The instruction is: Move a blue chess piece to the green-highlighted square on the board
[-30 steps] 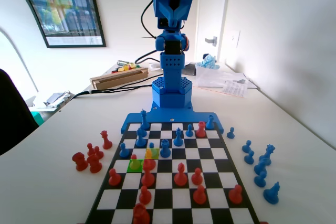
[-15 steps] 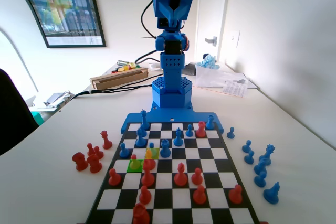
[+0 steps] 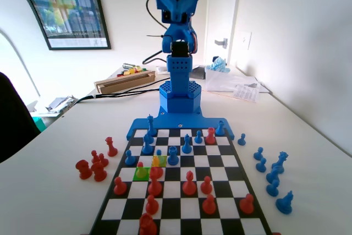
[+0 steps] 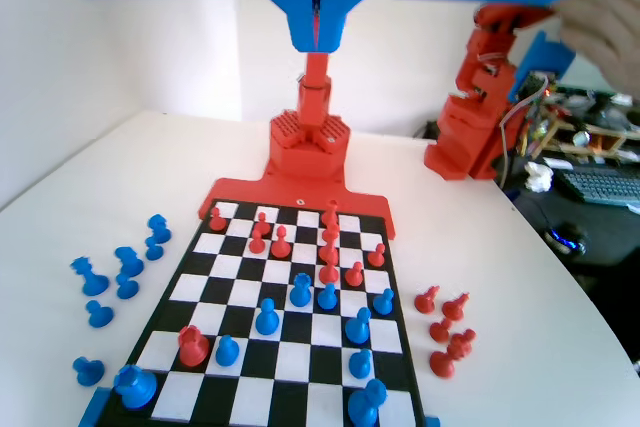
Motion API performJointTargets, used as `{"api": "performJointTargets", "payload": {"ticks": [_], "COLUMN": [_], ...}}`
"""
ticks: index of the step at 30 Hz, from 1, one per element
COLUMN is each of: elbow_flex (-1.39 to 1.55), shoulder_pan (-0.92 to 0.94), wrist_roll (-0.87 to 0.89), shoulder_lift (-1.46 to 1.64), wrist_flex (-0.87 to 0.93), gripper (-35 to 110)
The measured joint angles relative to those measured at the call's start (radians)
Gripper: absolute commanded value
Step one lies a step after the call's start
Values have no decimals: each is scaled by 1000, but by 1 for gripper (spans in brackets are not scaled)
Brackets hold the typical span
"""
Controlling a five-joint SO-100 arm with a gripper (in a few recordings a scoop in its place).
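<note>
In the fixed view the blue chess piece [image 3: 158, 153], a small round-headed pawn, stands on the yellow-tinted square [image 3: 160, 162] of the board [image 3: 225, 174]. The green-highlighted square [image 3: 142, 174] lies diagonally nearer and to the left, and a red pawn [image 3: 139, 165] stands on it. The blue arm [image 3: 177, 4] is raised high above its base at the far end. In the wrist view my gripper [image 4: 318, 44] hangs high over the board [image 4: 240, 269], its jaws pressed together on nothing. The same blue pawn [image 4: 327, 296] and red pawn [image 4: 354, 273] show far below it.
Taller blue pieces [image 3: 172, 156] [image 3: 147, 146] stand close around the pawn. Red pawns [image 3: 156, 172] crowd the near side of the green square. Red pieces [image 3: 96, 164] lie off the board at left in the fixed view, and blue ones [image 3: 272, 171] at right.
The raised upper part of the blue arm has shifted a little to the left and turned in the fixed view. No piece has moved.
</note>
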Motion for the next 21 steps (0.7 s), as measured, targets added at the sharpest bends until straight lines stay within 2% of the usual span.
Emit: {"api": "performJointTargets", "payload": {"ticks": [11, 21], "elbow_flex": [-84, -149], "shoulder_pan": [130, 204], "wrist_roll": [69, 101], "shoulder_lift": [-380, -703], "wrist_flex": [-80, -54], "gripper": [1, 1]}}
